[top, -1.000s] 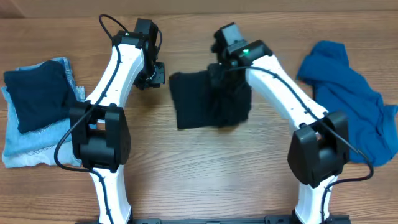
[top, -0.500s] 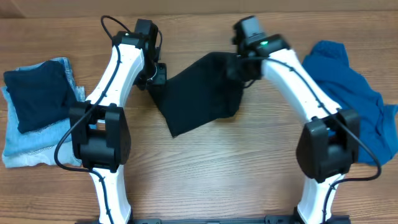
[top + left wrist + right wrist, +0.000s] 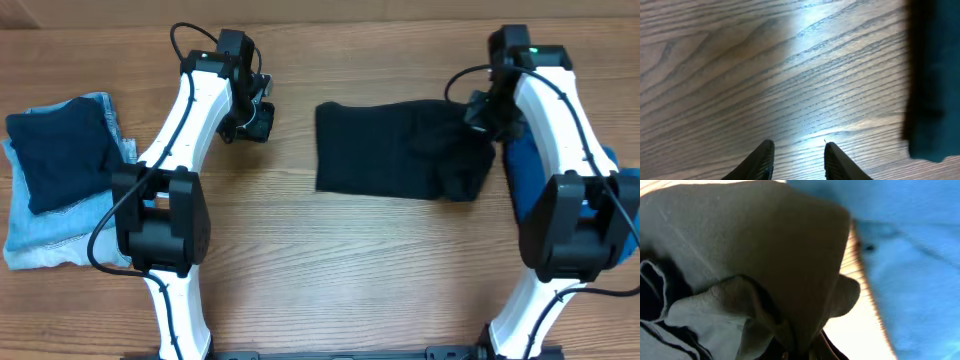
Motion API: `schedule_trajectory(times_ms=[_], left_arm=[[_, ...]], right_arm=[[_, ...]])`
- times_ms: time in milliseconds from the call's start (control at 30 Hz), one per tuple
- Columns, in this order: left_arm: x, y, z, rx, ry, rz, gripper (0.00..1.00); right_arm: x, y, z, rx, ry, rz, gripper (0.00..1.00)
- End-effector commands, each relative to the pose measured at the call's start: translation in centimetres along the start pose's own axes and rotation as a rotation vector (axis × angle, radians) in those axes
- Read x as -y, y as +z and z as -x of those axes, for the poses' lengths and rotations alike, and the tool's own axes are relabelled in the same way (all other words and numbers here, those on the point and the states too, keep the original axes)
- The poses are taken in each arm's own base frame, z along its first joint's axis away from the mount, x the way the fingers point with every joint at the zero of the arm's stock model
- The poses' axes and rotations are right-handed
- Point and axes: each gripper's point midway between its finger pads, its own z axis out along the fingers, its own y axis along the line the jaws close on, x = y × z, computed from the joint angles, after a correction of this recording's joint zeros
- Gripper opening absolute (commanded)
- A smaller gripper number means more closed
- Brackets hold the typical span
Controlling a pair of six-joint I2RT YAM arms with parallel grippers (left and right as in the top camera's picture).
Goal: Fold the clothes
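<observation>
The black garment (image 3: 400, 150) lies spread on the table, drawn out to the right, its right end bunched. My right gripper (image 3: 481, 110) is shut on that bunched end. In the right wrist view the fabric (image 3: 765, 245) fills the left and middle of the frame and pinches down into the gripper (image 3: 805, 352). The teal-blue garment (image 3: 520, 175) lies under and right of the right arm, largely hidden; it also shows in the right wrist view (image 3: 905, 255). My left gripper (image 3: 255, 122) stands open over bare wood, left of the black garment. Nothing lies between its fingertips (image 3: 762, 160), and the garment's edge (image 3: 932, 75) is off to the right.
At the far left a folded dark navy garment (image 3: 60, 150) rests on light-blue denim jeans (image 3: 45, 245). The wooden table (image 3: 340, 270) runs on towards the front. Both arm bases stand at the front edge.
The right gripper has swung right, pulling the black garment out flat. The left gripper has opened a little wider, and the cloth now lies apart from it.
</observation>
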Motion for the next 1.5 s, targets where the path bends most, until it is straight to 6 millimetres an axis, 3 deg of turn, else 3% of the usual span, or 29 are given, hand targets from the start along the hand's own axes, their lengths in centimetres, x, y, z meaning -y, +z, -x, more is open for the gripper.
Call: schedule_trajectory(times_ms=[0,33,67,100,133,167,200,233,267,300,333,400,467,600,767,867,967,1033,1067,1100,1233,1300,1367,1467], left_arm=[[0.6,-1.5,0.2,0.036,0.025,-0.020,0.37],[0.6,-1.5,0.2,0.037,0.025,-0.020,0.37],[0.6,-1.5,0.2,0.039,0.025,-0.020,0.37],[0.6,-1.5,0.3,0.041,0.025,-0.021,0.36],[0.6,-1.5,0.2,0.039,0.024,-0.021,0.36],[0.6,-1.5,0.2,0.037,0.024,-0.021,0.36],[0.6,-1.5,0.1,0.032,0.023,-0.021,0.36],[0.6,-1.5,-0.1,0.025,0.021,-0.022,0.36],[0.6,-1.5,-0.2,0.023,0.017,-0.023,0.36],[0.7,-1.5,-0.2,0.020,0.014,-0.026,0.36],[0.7,-1.5,-0.3,0.017,0.014,-0.031,0.36],[0.9,-1.5,-0.4,0.013,0.014,-0.041,0.35],[0.9,-1.5,-0.4,0.013,0.013,-0.041,0.35],[0.9,-1.5,-0.3,0.018,0.014,-0.041,0.35],[0.9,-1.5,-0.3,0.019,0.014,-0.041,0.35],[0.9,-1.5,-0.1,0.026,0.015,-0.040,0.35],[0.9,-1.5,0.0,0.028,0.016,-0.040,0.40],[0.9,-1.5,0.0,0.029,0.016,-0.040,0.48],[0.9,-1.5,0.0,0.029,0.016,-0.040,0.53],[0.9,-1.5,0.0,0.029,0.016,-0.040,0.55],[0.9,-1.5,0.1,0.032,0.016,-0.040,0.55],[0.9,-1.5,0.5,0.049,0.018,-0.042,0.55],[2.6,-1.8,2.0,0.111,0.036,-0.128,0.54],[4.0,-2.5,5.3,0.252,0.079,-0.178,0.55]], right_arm=[[1.2,-4.7,2.0,0.143,-0.012,0.003,0.04],[0.1,-7.1,2.1,0.186,-0.054,0.043,0.04],[-2.3,-9.8,1.9,0.227,-0.101,0.123,0.04],[-6.3,-12.5,1.1,0.266,-0.182,0.232,0.04],[-12.4,-14.8,-0.9,0.296,-0.310,0.360,0.04],[-15.8,-15.0,-2.3,0.309,-0.384,0.392,0.05],[-17.9,-14.7,-3.3,0.312,-0.431,0.399,0.06],[-22.2,-12.4,-5.9,0.268,-0.513,0.404,0.06],[-24.5,-10.1,-7.7,0.217,-0.561,0.390,0.06],[-26.5,-6.1,-9.9,0.138,-0.618,0.347,0.06],[-27.1,-3.4,-11.1,0.088,-0.645,0.298,0.06],[-26.4,1.3,-12.4,0.010,-0.670,0.178,0.06],[-24.4,3.8,-12.5,-0.035,-0.673,0.059,0.06],[-22.7,4.0,-11.7,-0.062,-0.650,0.027,0.06],[-22.5,4.0,-11.8,-0.072,-0.677,0.026,0.07],[-22.4,2.9,-12.0,-0.086,-0.678,0.033,0.06],[-23.8,-2.1,-12.7,-0.120,-0.684,0.159,0.08],[-24.3,-5.4,-14.0,-0.160,-0.770,0.257,0.21],[-23.9,-6.7,-14.9,-0.192,-0.834,0.287,0.38],[-23.7,-7.1,-15.0,-0.192,-0.845,0.284,0.55],[-22.7,-6.7,-13.1,-0.166,-0.809,0.258,0.56],[-21.7,-6.2,-10.7,-0.115,-0.745,0.218,0.58],[-20.0,-5.7,-7.5,-0.059,-0.605,0.160,0.59],[-18.1,-5.3,-5.4,-0.059,-0.515,0.164,0.66]])
